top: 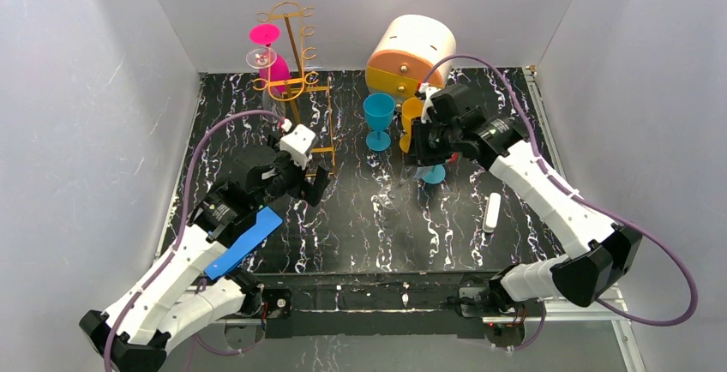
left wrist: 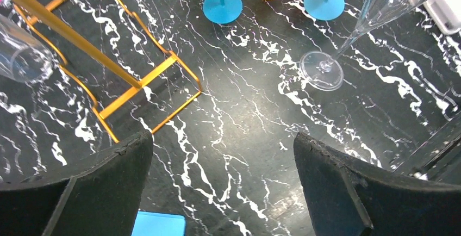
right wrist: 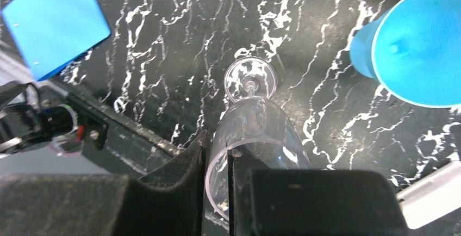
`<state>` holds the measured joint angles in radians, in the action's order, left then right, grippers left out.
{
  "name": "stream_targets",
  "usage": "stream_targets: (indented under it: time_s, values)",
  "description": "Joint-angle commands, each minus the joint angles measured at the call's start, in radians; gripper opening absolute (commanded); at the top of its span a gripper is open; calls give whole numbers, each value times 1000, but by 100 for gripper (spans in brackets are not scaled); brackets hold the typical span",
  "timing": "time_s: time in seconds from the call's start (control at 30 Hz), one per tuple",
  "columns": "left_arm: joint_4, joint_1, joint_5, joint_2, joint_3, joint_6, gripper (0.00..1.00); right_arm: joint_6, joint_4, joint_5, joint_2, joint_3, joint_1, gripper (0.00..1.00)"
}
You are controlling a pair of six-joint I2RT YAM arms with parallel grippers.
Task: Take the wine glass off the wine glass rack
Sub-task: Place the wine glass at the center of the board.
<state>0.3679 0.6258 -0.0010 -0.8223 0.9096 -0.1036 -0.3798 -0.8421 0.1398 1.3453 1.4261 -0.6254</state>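
Note:
The gold wire wine glass rack [top: 296,72] stands at the back left; its rectangular base [left wrist: 136,84] shows in the left wrist view. A pink glass [top: 273,68] and a clear glass [top: 261,57] hang on it. My right gripper [top: 422,145] [right wrist: 217,149] is shut on the rim of a clear wine glass [right wrist: 255,122], one finger inside the bowl and one outside. The glass is tilted, with its foot [left wrist: 322,70] up off the table, right of the rack. My left gripper [top: 315,185] [left wrist: 223,138] is open and empty, high over bare table near the rack base.
A round cream-and-orange drawer box [top: 410,55] stands at the back. A blue goblet [top: 378,119], an orange glass [top: 410,119] and another blue glass [right wrist: 424,45] stand close to the right gripper. A blue card [top: 244,242] lies front left, a white bar [top: 492,213] front right.

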Motion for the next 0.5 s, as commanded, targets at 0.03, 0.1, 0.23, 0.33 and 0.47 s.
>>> stream_targets:
  time_s: [0.03, 0.1, 0.23, 0.33, 0.47]
  values:
    - [46, -3, -25, -36, 59, 161, 99, 4, 7, -301, 46, 85, -97, 1]
    - [80, -3, -55, -55, 73, 186, 98, 10, 20, -338, 67, 90, -119, 1]
    - [78, -3, -101, -43, 69, 238, 98, 14, 28, -388, 114, 117, -145, 1]
    - [78, -3, -108, -23, 57, 258, 98, 15, 28, -404, 147, 136, -152, 1]
    - [111, -3, -118, -28, 57, 277, 98, 18, 44, -391, 175, 144, -153, 1]
